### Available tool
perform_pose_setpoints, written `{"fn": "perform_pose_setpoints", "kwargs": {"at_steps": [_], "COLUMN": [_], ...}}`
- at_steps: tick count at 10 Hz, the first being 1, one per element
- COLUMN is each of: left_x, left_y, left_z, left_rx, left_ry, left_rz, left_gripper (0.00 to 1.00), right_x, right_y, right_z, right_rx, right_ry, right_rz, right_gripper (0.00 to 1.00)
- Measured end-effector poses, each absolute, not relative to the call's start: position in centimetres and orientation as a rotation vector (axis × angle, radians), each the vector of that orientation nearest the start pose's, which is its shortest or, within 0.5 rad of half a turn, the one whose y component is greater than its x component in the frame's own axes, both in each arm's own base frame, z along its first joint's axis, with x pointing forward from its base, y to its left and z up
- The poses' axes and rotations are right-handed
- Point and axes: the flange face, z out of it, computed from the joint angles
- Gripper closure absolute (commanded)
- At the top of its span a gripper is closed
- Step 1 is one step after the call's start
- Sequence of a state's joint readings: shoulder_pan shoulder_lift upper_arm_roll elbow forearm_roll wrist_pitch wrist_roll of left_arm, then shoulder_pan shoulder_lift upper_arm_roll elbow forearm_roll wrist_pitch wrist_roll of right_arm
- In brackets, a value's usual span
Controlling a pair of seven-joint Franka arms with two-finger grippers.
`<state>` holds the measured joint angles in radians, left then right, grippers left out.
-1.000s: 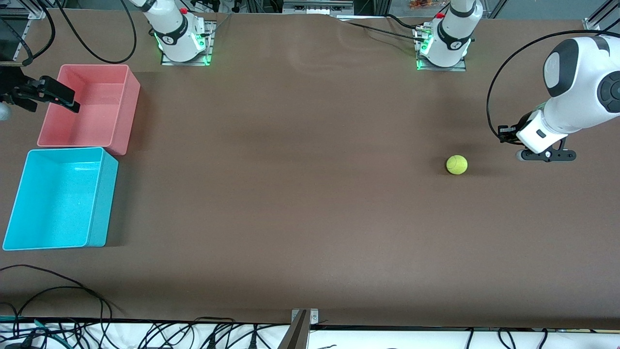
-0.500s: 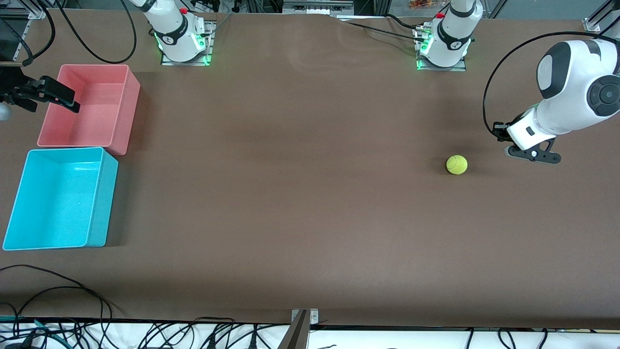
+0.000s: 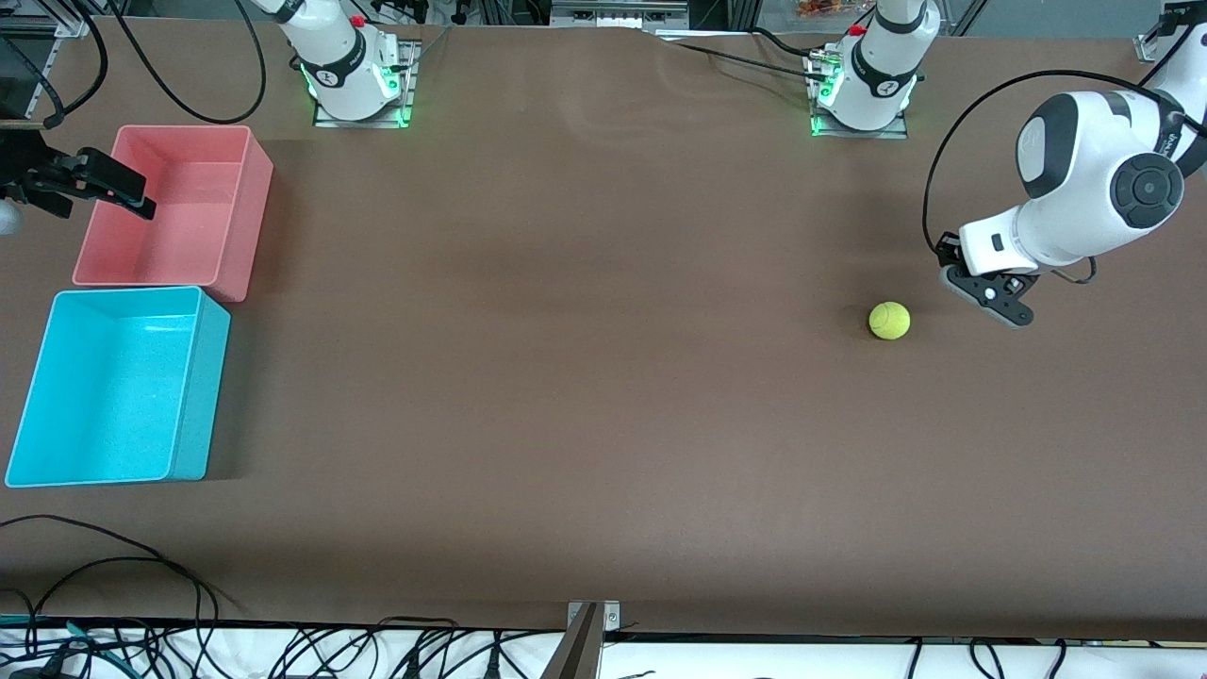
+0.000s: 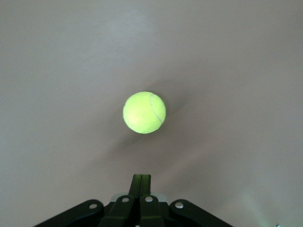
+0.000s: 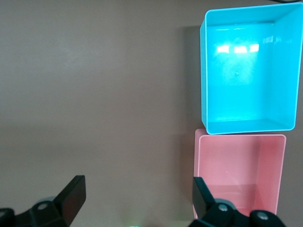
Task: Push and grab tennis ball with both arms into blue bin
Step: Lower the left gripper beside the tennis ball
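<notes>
Small fuzzy yellow-green tennis ball (image 3: 889, 321), round, matte, with a faint pale curved seam showing in the left wrist view (image 4: 144, 112). Resting on the flat brown matte table (image 3: 585, 377), toward the left arm's end, below the left hand (image 3: 1001, 304) and apart from it, open air between them. Well apart from both bins.

Left hand black, two-fingered, well above the table on a white jointed arm with black bands. Fingers (image 4: 140, 180) pressed together into one thin tip aimed at the ball, pinching nothing.

Right hand (image 3: 99, 189) black, waiting over the rim of the pink rectangular plastic bin (image 3: 231, 203) at the right arm's end of the table. Fingers (image 5: 73, 198) spread wide, nothing between them, touching nothing.

Bright cyan rectangular plastic bin (image 3: 193, 396), smooth glossy walls, rounded corners, light glare on its floor, hollow inside. Standing right against the pink bin, nearer the front camera than it, and close by the right hand. Pink bin of similar size and shape, also smooth-walled.
</notes>
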<state>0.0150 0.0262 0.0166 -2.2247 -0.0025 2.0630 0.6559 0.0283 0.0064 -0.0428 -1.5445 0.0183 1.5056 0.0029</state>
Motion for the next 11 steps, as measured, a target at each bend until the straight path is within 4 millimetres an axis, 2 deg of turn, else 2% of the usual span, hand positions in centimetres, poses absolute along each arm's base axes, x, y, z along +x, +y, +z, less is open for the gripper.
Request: {"fn": "perform_pose_setpoints", "kwargs": {"at_steps": [4,6,8,11], "left_x": [50.7,50.7,50.8,50.2], "left_y": [2.3,5.0,6.3,5.9], "left_z": [33.4,31.9,30.4,27.6], "left_rx": [-2.881,-2.735,-2.653,-2.554], "left_ry": [1.432,1.687,1.815,1.978], "left_rz": [0.235,0.151,0.136,0.153], "left_gripper": [1.0,1.0,1.0,1.0], "right_x": [55.0,55.0,55.0,55.0], "right_y": [-0.6,-0.5,0.0,0.1], "right_z": [62.8,62.8,62.8,62.8], "right_rx": [-3.127,-3.128,-3.129,-3.13], "right_ry": [0.027,0.022,0.008,0.005], "right_rz": [0.07,0.07,0.07,0.07], "right_gripper": [0.0,0.0,0.0,0.0]}}
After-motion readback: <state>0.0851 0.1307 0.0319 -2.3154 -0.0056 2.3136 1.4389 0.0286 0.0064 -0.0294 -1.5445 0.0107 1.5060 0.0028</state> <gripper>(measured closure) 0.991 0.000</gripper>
